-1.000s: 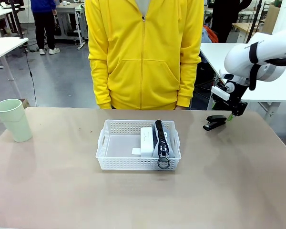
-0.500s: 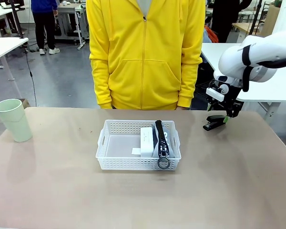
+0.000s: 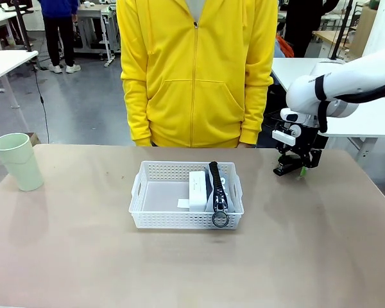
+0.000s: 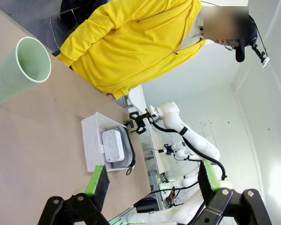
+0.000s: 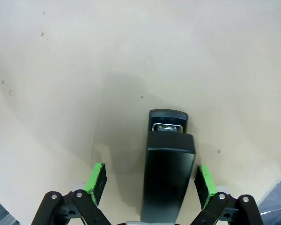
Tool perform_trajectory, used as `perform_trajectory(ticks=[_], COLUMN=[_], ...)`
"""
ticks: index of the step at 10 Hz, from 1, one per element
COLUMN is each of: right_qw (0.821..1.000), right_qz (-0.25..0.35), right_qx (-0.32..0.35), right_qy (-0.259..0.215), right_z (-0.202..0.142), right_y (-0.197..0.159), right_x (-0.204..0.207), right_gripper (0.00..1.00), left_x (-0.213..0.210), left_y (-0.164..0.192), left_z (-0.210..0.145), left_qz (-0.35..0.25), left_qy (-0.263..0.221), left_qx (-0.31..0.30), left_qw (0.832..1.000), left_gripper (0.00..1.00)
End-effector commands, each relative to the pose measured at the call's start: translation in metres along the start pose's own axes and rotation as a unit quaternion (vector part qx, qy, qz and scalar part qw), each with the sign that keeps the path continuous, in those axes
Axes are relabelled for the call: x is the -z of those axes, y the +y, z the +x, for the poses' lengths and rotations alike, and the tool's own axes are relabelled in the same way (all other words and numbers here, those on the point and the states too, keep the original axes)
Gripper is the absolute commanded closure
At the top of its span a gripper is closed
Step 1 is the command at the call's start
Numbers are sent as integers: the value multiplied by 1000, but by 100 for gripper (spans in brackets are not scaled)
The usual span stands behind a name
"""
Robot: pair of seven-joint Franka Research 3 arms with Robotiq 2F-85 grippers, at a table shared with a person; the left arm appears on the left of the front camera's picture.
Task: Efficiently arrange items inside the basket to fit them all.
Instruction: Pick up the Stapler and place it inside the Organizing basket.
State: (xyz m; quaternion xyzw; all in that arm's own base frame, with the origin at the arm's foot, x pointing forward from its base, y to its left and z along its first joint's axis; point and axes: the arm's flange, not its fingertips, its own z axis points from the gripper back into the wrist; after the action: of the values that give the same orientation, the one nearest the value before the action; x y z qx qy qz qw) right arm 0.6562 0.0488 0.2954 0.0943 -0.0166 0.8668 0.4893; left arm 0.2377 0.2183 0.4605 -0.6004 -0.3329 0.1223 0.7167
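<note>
The white basket [image 3: 155, 196] sits mid-table with a white box [image 3: 197, 188] and a grey pouch [image 3: 219, 192] with a black zipper in its right half. A pale green cup [image 3: 18, 161] stands upright at the table's far left. At the back right a small black stapler [image 3: 284, 169] lies on the table. My right gripper [image 3: 295, 167] hangs low over it, open. In the right wrist view the stapler [image 5: 167, 164] lies between the green pads [image 5: 97, 183], with a gap on each side. My left gripper [image 4: 152, 180] is open and holds nothing; beyond it are the cup [image 4: 19, 70] and the basket [image 4: 92, 143].
A person in a yellow hoodie [image 3: 196, 70] stands at the table's far edge behind the basket, hands out of sight. The basket's left half holds nothing but a small white label. Bare tabletop [image 3: 192, 269] stretches in front of the basket.
My right gripper has moved left and down, from beside the stapler to low over it. Basket, cup and stapler have stayed put.
</note>
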Motion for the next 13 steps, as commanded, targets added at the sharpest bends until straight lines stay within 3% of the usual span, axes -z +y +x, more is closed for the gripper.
perform_trajectory(ticks=[1,3,4,5,6,7,9,10,12,13], right_qw=[1000,1000,1000,999,999,999,999,999,999,999], right_qz=[19,21,23,25,32,33,39,40,40,42], right_qx=[2,-3,4,15,13,11,4,4,1,0], right_qy=[8,6,10,21,22,22,26,26,29,29], right_z=[-1,-1,-2,-1,0,1,1,1,1,2], right_y=[-10,-11,-12,-12,-13,-14,-16,-16,-17,-17], right_x=[-10,-9,-8,-8,-9,-8,-6,-6,-6,-5], right_gripper=[0,0,8,55,64,100,100,83,100,100], left_x=[1,1,1,1,1,1,1,1,1,1], left_y=[-2,-2,-2,-2,-2,-2,-2,-2,-2,-2], left_z=[1,1,1,1,1,1,1,1,1,1], left_qz=[-13,-13,-13,-13,-13,-13,-13,-13,-13,-13], left_qy=[-6,-6,-6,-6,-6,-6,-6,-6,-6,-6], left_qx=[7,7,7,7,7,7,7,7,7,7], left_qw=[1000,1000,1000,1000,1000,1000,1000,1000,1000,1000], left_gripper=[0,0,0,0,0,0,0,0,0,0])
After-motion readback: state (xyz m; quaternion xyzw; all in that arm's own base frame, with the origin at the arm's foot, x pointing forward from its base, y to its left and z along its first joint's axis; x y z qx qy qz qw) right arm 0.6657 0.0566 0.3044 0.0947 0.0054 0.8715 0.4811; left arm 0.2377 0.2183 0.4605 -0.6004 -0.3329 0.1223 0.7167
